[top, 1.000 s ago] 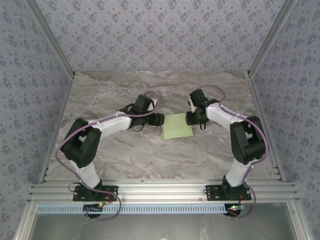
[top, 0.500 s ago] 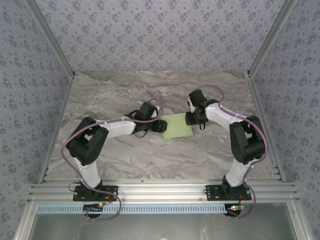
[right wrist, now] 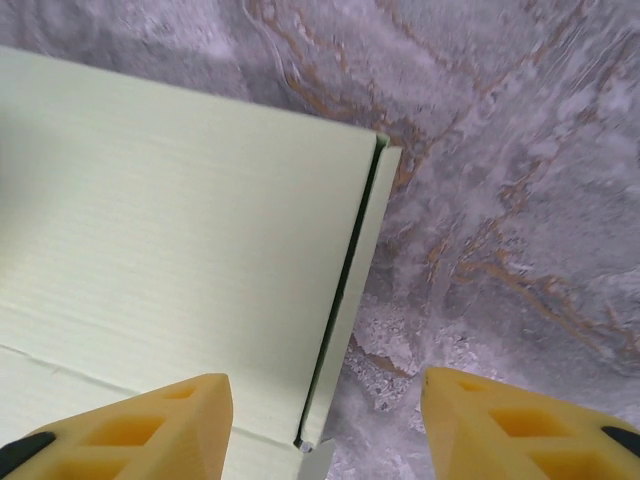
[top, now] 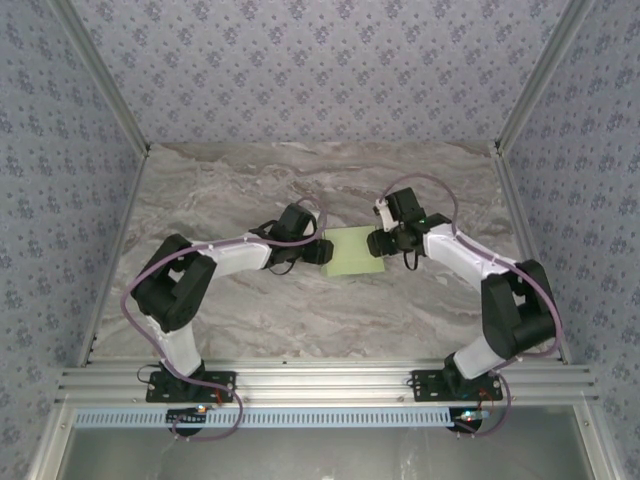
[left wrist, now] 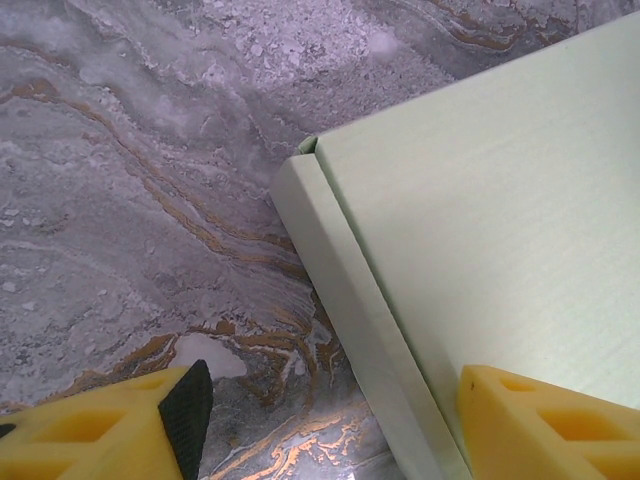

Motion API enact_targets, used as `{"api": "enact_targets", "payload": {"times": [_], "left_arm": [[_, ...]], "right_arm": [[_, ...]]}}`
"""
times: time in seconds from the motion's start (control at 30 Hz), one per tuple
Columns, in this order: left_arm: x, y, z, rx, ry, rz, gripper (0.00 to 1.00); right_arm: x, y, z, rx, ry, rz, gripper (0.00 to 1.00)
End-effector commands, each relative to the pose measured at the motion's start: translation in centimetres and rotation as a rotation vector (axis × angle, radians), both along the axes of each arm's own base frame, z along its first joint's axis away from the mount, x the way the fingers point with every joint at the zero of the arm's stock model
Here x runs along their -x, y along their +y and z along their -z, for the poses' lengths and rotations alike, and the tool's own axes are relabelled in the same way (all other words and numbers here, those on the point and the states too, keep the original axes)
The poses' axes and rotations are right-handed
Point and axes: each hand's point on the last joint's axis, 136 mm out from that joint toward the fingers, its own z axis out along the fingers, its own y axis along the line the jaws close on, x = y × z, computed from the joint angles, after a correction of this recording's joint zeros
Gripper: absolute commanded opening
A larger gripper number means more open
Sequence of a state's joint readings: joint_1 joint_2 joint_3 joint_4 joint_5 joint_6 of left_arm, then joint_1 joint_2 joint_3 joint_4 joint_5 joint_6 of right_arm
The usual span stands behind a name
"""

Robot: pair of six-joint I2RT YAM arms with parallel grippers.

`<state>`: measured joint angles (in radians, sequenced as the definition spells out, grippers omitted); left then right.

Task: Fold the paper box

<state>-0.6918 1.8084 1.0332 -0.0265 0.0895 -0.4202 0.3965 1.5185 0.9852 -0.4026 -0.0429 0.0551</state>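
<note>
1. the paper box lies flat in the middle of the worktop, between the two arms, so each can reach one end.
2. the left fingers stand wide apart over the box's left edge, one above bare worktop and one above the lid. they grip nothing. this looks like a stance for pressing or pinching that side wall.
3. the right fingers are also parted and empty, straddling the right edge in the same way, probably to steady or close that end.
4. the box is pale green thin card, already a shallow closed rectangle with a smooth lid.
5. on the right a dark slit runs between the lid and the side flap, so that flap seems not fully tucked.
</note>
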Motion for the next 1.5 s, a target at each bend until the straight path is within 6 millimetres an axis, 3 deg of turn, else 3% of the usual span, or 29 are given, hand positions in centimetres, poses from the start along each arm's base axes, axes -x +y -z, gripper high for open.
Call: {"api": "enact_targets", "payload": {"times": [0.0, 0.13, 0.27, 0.47, 0.6, 0.77, 0.93, 1.13, 1.47], "left_arm": [[2.5, 3.0, 3.3, -0.114, 0.125, -0.008, 0.67], [2.7, 2.5, 2.5, -0.045, 0.146, -0.008, 0.66], [2.6, 2.1, 2.7, 0.038, 0.174, -0.021, 0.63], [2.1, 2.7, 4.2, 0.118, 0.228, -0.062, 0.6], [2.0, 2.6, 4.0, 0.128, 0.218, -0.06, 0.6], [2.2, 2.4, 3.9, 0.154, 0.213, -0.05, 0.59], [2.6, 2.5, 4.7, 0.179, 0.225, -0.05, 0.52], [2.6, 2.1, 4.5, 0.235, 0.218, -0.03, 0.43], [2.3, 2.5, 4.9, 0.316, 0.224, -0.046, 0.38]], "right_arm": [[0.5, 0.0, -0.2, -0.049, 0.014, 0.001, 0.55], [1.3, 0.7, 1.0, -0.253, 0.141, 0.072, 0.53], [1.1, 0.7, 0.5, -0.449, 0.185, 0.115, 0.54], [0.5, 0.0, -1.1, -0.614, 0.195, 0.149, 0.62], [0.6, 0.2, -0.1, -0.741, 0.297, 0.174, 0.73], [0.7, 0.4, 2.1, -0.773, 0.395, 0.224, 0.81], [0.9, 0.7, 3.9, -0.784, 0.442, 0.257, 0.8], [1.2, 2.3, 5.5, -0.851, 0.514, 0.237, 0.79], [0.8, 3.2, 5.9, -0.915, 0.539, 0.225, 0.8]]}}
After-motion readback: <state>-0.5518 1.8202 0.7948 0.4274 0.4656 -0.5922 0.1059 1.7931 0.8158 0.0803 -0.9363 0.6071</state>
